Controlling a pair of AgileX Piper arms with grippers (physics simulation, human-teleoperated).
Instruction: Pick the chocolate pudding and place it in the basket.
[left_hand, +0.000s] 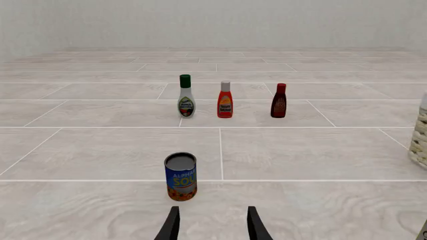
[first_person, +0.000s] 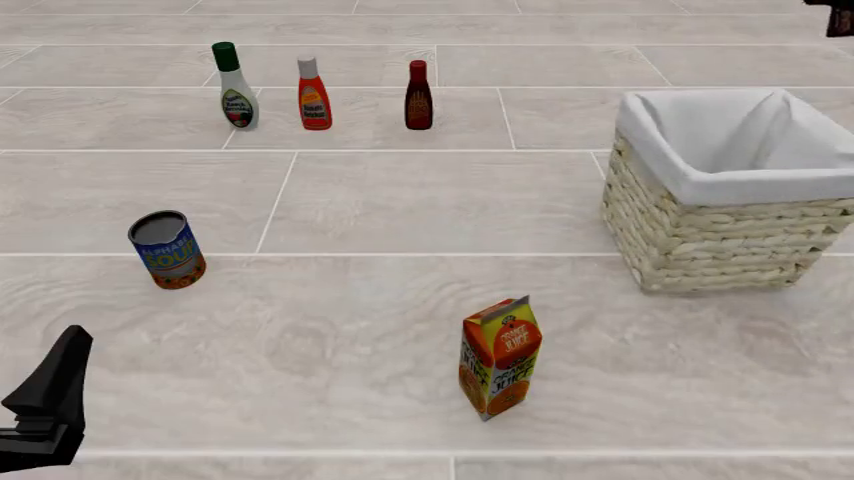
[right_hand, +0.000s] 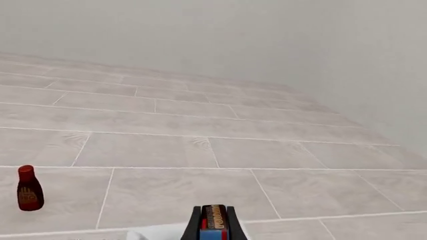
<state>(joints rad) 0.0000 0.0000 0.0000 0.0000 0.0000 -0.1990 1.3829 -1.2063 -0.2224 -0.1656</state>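
Gripped between the right gripper's (right_hand: 215, 227) dark fingers (right_hand: 194, 226), one chocolate pudding (right_hand: 214, 220) is showing only in the right wrist view; in the front view just a dark scrap at 1 o'clock is peeking in. One basket (first_person: 721, 235) is sitting at 3 o'clock. Left gripper (left_hand: 212, 225), at 8 o'clock, is hanging parted and holding nothing. One soup can (first_person: 167, 249), one juice carton (first_person: 501, 357) and three bottles (first_person: 314, 93) are standing well apart.

Chocolate pudding (right_hand: 215, 222) and right tool (right_hand: 215, 231) cut off at frame edge.
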